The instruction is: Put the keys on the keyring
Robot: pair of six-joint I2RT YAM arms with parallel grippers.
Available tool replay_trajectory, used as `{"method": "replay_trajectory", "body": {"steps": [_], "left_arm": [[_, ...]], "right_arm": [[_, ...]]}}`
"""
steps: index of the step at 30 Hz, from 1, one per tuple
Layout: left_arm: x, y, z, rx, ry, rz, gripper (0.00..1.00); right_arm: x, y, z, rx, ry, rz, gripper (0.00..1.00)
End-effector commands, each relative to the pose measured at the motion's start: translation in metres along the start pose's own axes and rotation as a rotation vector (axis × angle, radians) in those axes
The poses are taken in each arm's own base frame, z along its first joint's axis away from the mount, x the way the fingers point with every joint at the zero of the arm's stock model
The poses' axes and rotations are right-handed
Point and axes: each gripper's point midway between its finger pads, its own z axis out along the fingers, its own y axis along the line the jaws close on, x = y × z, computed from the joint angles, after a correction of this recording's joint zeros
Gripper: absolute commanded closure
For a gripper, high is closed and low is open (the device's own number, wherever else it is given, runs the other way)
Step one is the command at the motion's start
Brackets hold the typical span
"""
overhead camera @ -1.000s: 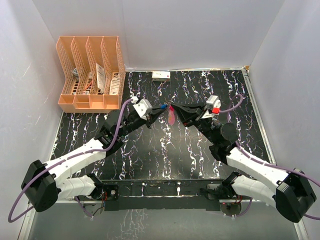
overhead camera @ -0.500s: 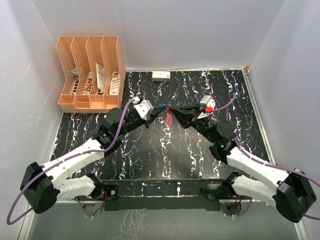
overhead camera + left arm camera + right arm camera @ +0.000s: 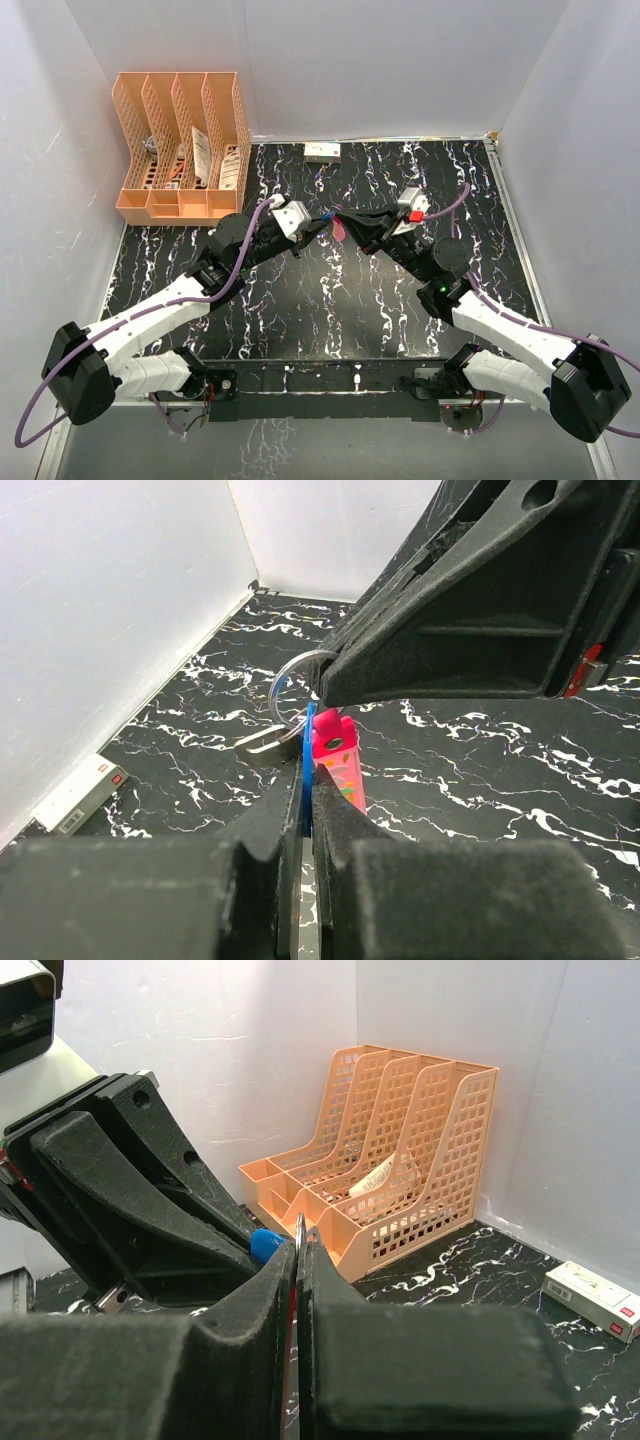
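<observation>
My left gripper (image 3: 322, 216) (image 3: 308, 770) is shut on the blue-headed key (image 3: 306, 742) (image 3: 328, 213), held edge-on. Its tip touches the thin metal keyring (image 3: 288, 683). My right gripper (image 3: 343, 214) (image 3: 298, 1245) is shut on that ring (image 3: 299, 1226), and its black fingers (image 3: 470, 620) fill the upper right of the left wrist view. The red-pink strap (image 3: 340, 765) (image 3: 340, 231) hangs below the ring. A silvery key (image 3: 266, 742) dangles at the ring's lower left. The blue key head (image 3: 264, 1244) shows just left of my right fingertips, against the left gripper's fingers (image 3: 130, 1200).
An orange file rack (image 3: 180, 150) (image 3: 400, 1170) with papers stands at the back left. A small white box (image 3: 322, 151) (image 3: 595, 1298) (image 3: 82, 793) lies against the back wall. White walls enclose the black marbled table (image 3: 330, 310). Both arms meet above its middle.
The right gripper has barely moved, and the ring is still close to the left gripper. The strap has swung slightly. The left gripper has shifted a little towards the ring.
</observation>
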Motion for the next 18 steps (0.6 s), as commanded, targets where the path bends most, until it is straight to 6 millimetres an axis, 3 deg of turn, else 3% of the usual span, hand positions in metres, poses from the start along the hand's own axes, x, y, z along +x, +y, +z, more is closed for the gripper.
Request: {"method": "replay_trajectory", "body": {"steps": [1,10,18], "left_arm": [[-0.030,0.011,0.000,-0.035,-0.057,0.035,1.00],[-0.035,0.035,-0.009,-0.168,-0.017,0.055,1.00],[-0.033,0.042,-0.006,-0.187,0.016,0.083,1.00]], "right_arm": [[-0.032,0.001,0.007,-0.005,-0.077,-0.037,1.00],[-0.038,-0.003,0.001,0.029,-0.064,-0.072,1.00],[-0.041,-0.006,0.001,0.045,-0.053,-0.086,1.00]]}}
